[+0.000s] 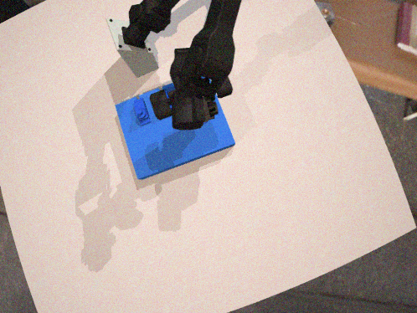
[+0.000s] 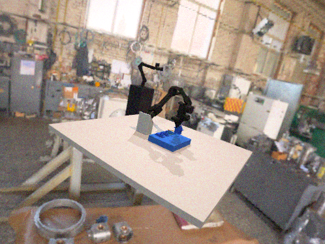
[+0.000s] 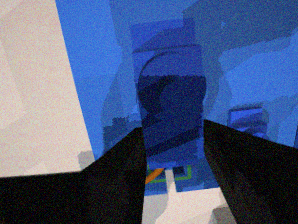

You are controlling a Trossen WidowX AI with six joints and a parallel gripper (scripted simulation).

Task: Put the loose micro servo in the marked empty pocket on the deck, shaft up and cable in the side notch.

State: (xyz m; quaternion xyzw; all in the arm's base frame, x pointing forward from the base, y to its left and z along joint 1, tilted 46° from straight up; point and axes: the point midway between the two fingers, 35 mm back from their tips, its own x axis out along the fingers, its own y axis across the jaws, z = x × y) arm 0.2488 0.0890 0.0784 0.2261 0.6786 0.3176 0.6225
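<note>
My gripper (image 2: 178, 126) (image 3: 171, 131) is shut on the blue micro servo (image 2: 178, 131) (image 3: 172, 107), one finger on each side. The servo is held above the back part of the blue deck (image 1: 133, 144) (image 2: 163, 142) (image 3: 85, 55). Part of the green outline of the marked pocket (image 3: 190, 172) shows just below the servo in the wrist view; the servo hides the rest. A short piece of orange cable (image 3: 154, 175) shows beside the left finger. In the top view the arm hides the held servo and the pocket.
Another blue servo-like part (image 1: 141, 110) (image 3: 247, 121) sits on the deck, to one side of my gripper. A grey-white plate (image 1: 139, 62) (image 2: 143, 123) stands behind the deck, by the arm's base. The deck rests on a pale table top (image 1: 272, 209) (image 2: 202, 183).
</note>
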